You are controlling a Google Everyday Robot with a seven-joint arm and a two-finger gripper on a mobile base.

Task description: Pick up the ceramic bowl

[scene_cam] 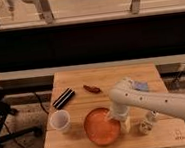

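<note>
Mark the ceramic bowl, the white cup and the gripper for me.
ceramic bowl [99, 128], camera view, orange inner floor.
white cup [61, 125], camera view, outer wall.
gripper [120, 121], camera view, its tip, at the bowl's right rim.

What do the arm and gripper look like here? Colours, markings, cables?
The arm has a smooth off-white tubular shell with a rounded joint cap. A row of small dark dots runs along the link, and no loose cables show. The gripper, down at the right rim of the ceramic bowl, is short, blocky and pale cream, with no visible markings.
</note>
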